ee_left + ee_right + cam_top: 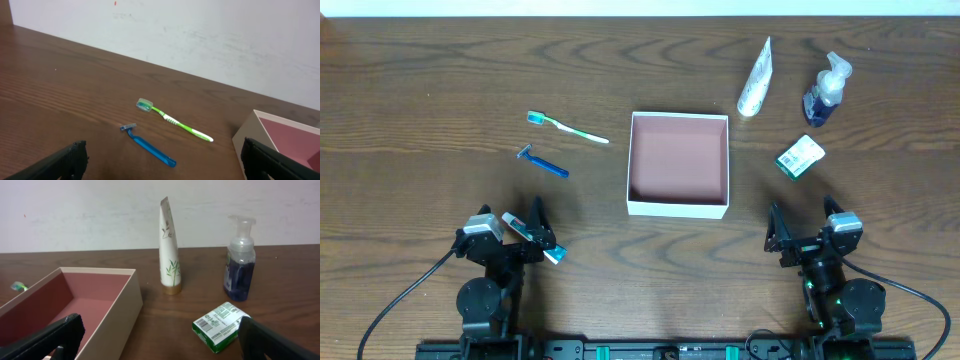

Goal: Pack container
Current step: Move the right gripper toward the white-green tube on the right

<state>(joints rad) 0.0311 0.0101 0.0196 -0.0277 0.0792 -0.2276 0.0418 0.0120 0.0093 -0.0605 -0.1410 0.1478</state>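
The container [677,209], a shallow square white box with a pink inside, sits open and empty mid-table; it also shows in the left wrist view [244,137] and the right wrist view [120,312]. Left of it lie a green toothbrush [567,127] [175,121] and a blue razor [544,163] [150,147]. Right of it are a white tube [756,80] [169,250], a blue pump bottle [825,92] [240,265] and a green-and-white packet [799,156] [220,326]. My left gripper [510,213] [167,167] and right gripper [802,213] [165,342] are open and empty, near the front edge.
A pale wall stands behind the table's far edge in both wrist views. Black cables run from both grippers out toward the front corners. A small white and teal tube lies on the table beneath the left gripper.
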